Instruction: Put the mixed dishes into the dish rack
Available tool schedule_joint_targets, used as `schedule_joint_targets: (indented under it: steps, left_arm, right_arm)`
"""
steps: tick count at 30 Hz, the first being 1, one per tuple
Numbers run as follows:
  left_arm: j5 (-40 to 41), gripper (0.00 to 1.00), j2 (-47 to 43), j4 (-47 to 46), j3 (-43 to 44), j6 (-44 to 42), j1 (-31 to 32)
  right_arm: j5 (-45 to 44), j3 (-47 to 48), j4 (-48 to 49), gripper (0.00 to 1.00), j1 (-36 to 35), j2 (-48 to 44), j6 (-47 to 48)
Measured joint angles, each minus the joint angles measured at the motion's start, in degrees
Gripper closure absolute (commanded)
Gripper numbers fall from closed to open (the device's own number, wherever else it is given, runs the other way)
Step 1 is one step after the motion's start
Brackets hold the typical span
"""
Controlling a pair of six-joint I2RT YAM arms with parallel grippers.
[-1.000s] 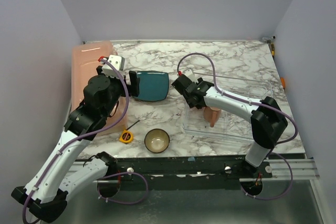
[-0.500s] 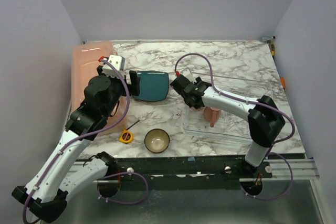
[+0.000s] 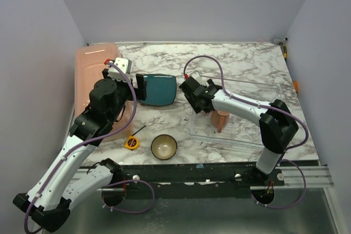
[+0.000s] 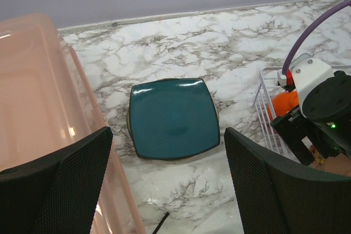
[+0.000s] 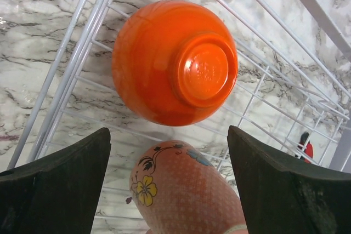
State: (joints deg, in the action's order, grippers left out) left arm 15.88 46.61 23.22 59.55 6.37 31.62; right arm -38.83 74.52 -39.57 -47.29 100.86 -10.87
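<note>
A: Top view, count?
B: 1 teal plate (image 3: pixel 160 90) mid-tabletop (image 3: pixel 247 61), 1 brown bowl (image 3: pixel 164 146) by near edge, 1 mug (image 3: pixel 220 120) in the 1 dish rack (image 3: pixel 244 133) on the right half. 1 tub (image 3: pixel 90 67) along left edge, 1 tape measure (image 3: pixel 131 142). L gripper (image 3: pixel 140 88) at plate's left rim, R gripper (image 3: pixel 202 102) at rack's left end.
A: L wrist?
B: Jaws wide, nothing held; plate flat below.
A: R wrist?
B: 1 orange bowl (image 5: pixel 174 61) upside down in rack, mug just beside. Jaws wide, clear of bowl.
A: Vs 1 s ago?
B: R gripper nudged slightly left; plate, brown bowl unmoved.
</note>
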Motion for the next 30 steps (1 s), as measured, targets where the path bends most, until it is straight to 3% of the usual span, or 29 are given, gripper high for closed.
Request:
schedule_joint_targets:
  steps: [10, 17, 20, 26, 30]
  left_arm:
    - [0.0, 0.17, 0.0, 0.0, 0.0, 0.0, 0.0]
    - [0.0, 0.17, 0.1, 0.0, 0.0, 0.0, 0.0]
    - [0.0, 0.17, 0.2, 0.0, 0.0, 0.0, 0.0]
    - [0.0, 0.18, 0.3, 0.0, 0.0, 0.1, 0.0]
    - [-0.1, 0.18, 0.5, 0.0, 0.0, 0.1, 0.0]
  right_arm:
    - [8.3, -5.0, 5.4, 0.13, 1.3, -8.6, -4.4]
    - [22.3, -11.7, 14.4, 0.18, 16.7, -19.7, -14.9]
    - [27.2, -13.4, 16.1, 0.21, 22.1, -19.6, -17.7]
    - [34.1, -16.0, 18.1, 0.41, 22.8, -17.1, -20.3]
    - [37.3, -16.8, 20.5, 0.42, 23.0, -15.5, -21.0]
